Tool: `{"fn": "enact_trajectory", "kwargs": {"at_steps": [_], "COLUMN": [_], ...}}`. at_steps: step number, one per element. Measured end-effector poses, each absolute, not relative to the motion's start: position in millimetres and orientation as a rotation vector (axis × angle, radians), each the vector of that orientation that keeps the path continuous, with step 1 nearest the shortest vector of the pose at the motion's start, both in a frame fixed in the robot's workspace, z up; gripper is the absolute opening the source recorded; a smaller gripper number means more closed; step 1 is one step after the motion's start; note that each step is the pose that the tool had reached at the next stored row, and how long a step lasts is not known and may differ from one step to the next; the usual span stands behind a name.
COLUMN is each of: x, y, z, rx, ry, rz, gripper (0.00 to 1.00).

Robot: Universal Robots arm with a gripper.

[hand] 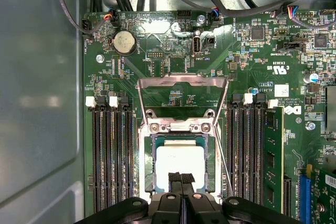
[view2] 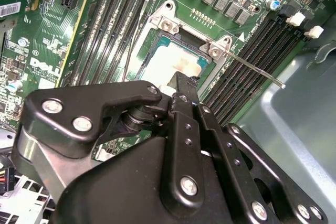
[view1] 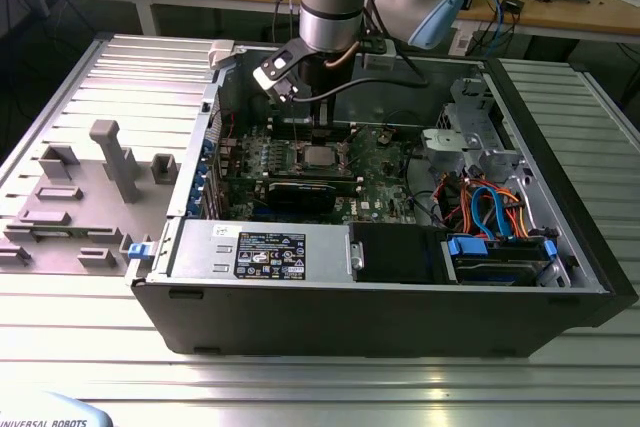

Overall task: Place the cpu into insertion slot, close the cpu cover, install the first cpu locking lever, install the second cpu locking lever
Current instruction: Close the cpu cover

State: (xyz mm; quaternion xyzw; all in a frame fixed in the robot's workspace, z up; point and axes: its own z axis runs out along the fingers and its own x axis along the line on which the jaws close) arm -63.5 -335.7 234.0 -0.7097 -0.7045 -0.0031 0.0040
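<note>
We find the cpu (view1: 320, 156) seated in the insertion slot (hand: 148, 171), at 12 o'clock from the black card (view1: 300, 193) in the exterior view, with the cpu cover (hand: 181, 80) raised and the gripper (hand: 181, 178) at the chip's edge, jaws together, so we would keep any contact light and square.

The exterior view stands off and looks down at an angle into the open case (view1: 400, 287) on the desk (view1: 300, 387). Both wrist views sit close over the board (hand: 173, 61). The first wrist view faces it squarely above the hand (hand: 181, 179), while the second wrist view slants past the hand. All three share the cpu (view1: 320, 156).
</note>
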Motion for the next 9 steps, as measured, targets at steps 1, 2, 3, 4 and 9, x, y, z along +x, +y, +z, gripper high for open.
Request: {"fn": "enact_trajectory", "kwargs": {"at_steps": [1,2,3,4,9], "x": [-63.5,-63.5,-63.5,-63.5,-63.5], "y": [-335.7,-335.8,-335.8,-335.7,-335.7], "z": [234.5,234.8,235.5,236.7,239.1], "rx": [-2.224,-2.224,-2.224,-2.224,-2.224], "ry": [-2.208,-2.208,-2.208,-2.208,-2.208], "rz": [-0.009,-0.009,-0.009,-0.01,-0.01], "gripper": [0.11,0.11,0.11,0.11,0.11]}}
